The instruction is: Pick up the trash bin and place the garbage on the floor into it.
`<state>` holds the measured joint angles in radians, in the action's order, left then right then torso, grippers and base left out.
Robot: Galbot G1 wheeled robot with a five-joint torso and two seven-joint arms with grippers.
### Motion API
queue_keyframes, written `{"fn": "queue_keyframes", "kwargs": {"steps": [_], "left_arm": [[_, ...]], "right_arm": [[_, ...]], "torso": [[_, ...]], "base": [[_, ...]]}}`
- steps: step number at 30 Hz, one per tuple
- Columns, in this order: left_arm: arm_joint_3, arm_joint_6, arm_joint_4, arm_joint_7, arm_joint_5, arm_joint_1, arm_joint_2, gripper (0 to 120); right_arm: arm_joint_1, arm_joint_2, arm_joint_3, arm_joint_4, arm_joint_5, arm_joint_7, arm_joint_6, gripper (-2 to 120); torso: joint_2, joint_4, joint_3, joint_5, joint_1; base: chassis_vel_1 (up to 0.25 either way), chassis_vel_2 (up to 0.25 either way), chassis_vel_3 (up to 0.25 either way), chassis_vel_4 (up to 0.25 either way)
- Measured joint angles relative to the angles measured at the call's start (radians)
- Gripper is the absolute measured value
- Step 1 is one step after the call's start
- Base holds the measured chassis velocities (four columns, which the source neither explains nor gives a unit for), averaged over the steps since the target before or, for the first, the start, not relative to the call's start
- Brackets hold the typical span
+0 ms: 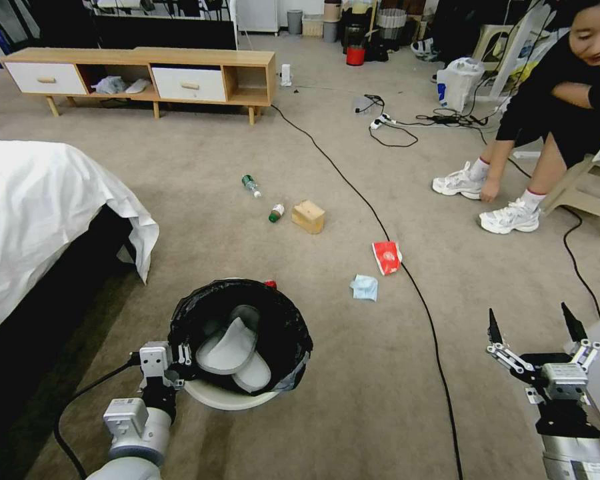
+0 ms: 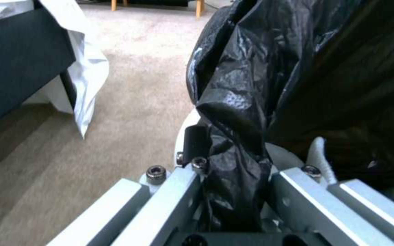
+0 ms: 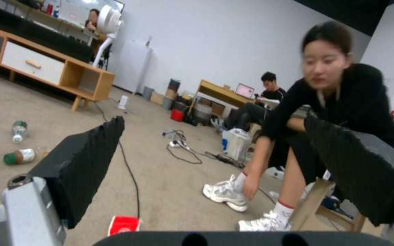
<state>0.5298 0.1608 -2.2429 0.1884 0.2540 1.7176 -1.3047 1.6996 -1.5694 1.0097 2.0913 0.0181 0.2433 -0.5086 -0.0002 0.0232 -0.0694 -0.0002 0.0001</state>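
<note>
Left gripper (image 1: 180,357) pinching bag-lined rim of trash bin (image 1: 243,337), near left. Right gripper (image 1: 533,327) fingers spread, near right, above carpet (image 1: 380,373).

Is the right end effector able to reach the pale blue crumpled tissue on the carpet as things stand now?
Probably not. The right end effector is open and holds nothing, and bare beige-grey carpet lies between it and the pale blue crumpled tissue; just a thin black cable crosses that path, but the tissue is too far away to reach from here.
</note>
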Motion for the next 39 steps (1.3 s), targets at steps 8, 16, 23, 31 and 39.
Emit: {"fn": "queue_keyframes", "kwargs": {"steps": [8,16,23,31,39], "left_arm": [[0.000,0.000,-0.001,0.000,0.000,0.002,-0.002,1],[0.000,0.000,-0.003,0.001,0.000,0.002,-0.007,1],[-0.001,0.000,-0.003,0.001,-0.002,0.002,-0.011,1],[-0.001,0.000,-0.002,0.002,-0.002,0.000,-0.012,1],[-0.001,0.000,0.002,0.003,-0.004,-0.003,-0.008,1]], "right_arm": [[0.000,0.001,-0.001,-0.001,0.000,0.000,0.000,100],[0.002,0.004,0.000,0.000,0.000,0.000,0.002,100],[0.002,0.005,0.000,0.000,0.000,0.000,0.002,100],[0.001,0.005,-0.004,-0.003,0.002,-0.001,-0.004,100],[0.001,0.004,-0.011,-0.022,0.013,0.007,-0.054,100]], "torso": [[0.000,0.0000,0.000,0.0000,0.000],[0.000,0.0002,0.000,-0.0001,0.000],[0.000,-0.0002,0.000,0.0002,0.000],[0.000,-0.0002,0.000,0.0000,0.000],[0.000,0.0002,0.000,0.0000,0.000]], "base": [[-0.138,0.133,0.133,-0.137],[-0.143,0.147,0.150,-0.142],[-0.224,0.213,0.221,-0.228],[-0.280,0.276,0.274,-0.282],[-0.190,0.175,0.164,-0.166]]}}
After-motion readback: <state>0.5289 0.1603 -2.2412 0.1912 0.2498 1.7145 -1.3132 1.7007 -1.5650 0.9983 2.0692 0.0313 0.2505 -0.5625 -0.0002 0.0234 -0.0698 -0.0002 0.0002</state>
